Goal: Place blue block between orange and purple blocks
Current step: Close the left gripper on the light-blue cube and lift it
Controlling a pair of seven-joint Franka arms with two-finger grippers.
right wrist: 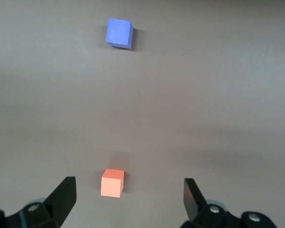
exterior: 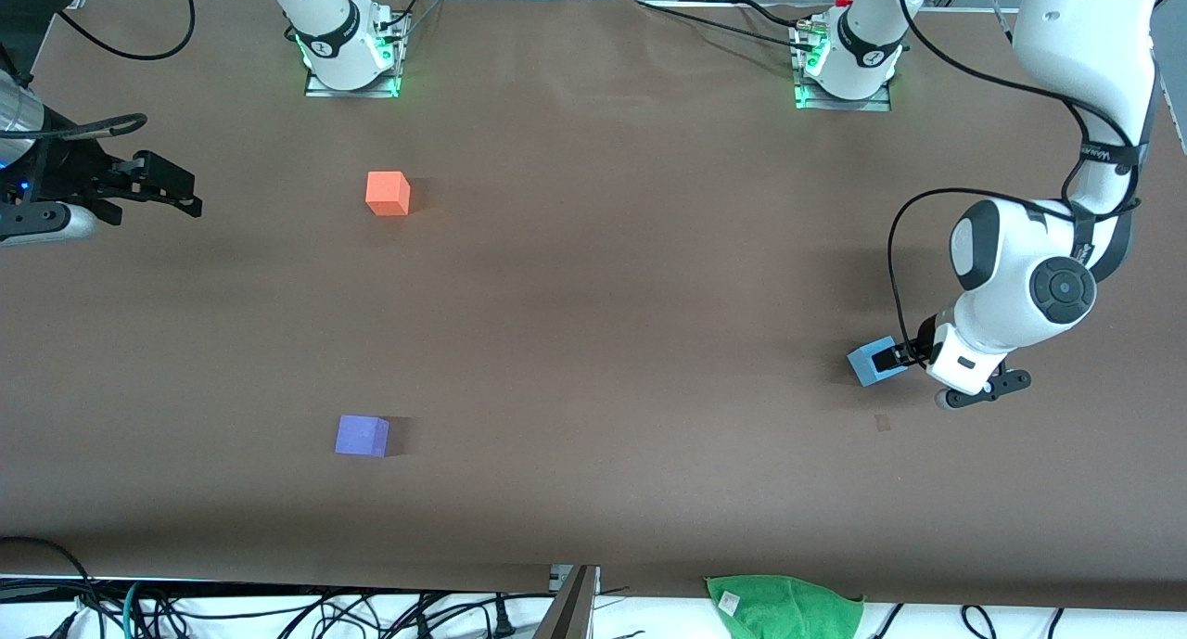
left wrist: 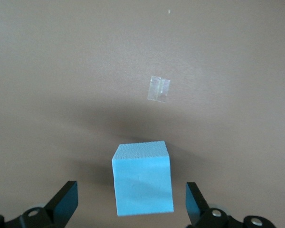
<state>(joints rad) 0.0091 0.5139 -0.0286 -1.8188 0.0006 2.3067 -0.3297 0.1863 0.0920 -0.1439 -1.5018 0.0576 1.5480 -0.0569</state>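
- Brown counter [exterior: 593, 277] covered in matte paper, cables hanging off the edge nearest the front camera, plus a green cloth [exterior: 784, 604] sitting on that edge.
- Using the orange block [exterior: 388, 193] as the reference point: it sits not far from the right arm's base, out on open counter.
- The purple block [exterior: 362, 435] is well apart from the orange block, nearer the front camera and pretty much straight in line with it. Big open gap between the two, nothing in it.
- The blue block [exterior: 873, 361] is way off from the orange block, toward the left arm's end of the counter and a bit nearer the camera. It's resting on the counter.
- Left hand [left wrist: 133, 202] is still above the blue block, fingers spread wide with the cube sitting below them. In the left wrist view there's clear space on both sides, so it isn't gripping anything yet. There's a little scrap of clear tape [left wrist: 159, 89] on the counter near the cube.
- Right hand [right wrist: 128, 197] hangs above the counter toward the right arm's end from the orange block, fingers wide open, holding nothing. Looks like it's just waiting.
- Progress-wise: barely started, I'd say. Still to do: close on the blue block, lift, carry it over, set it down in the gap between orange and purple.
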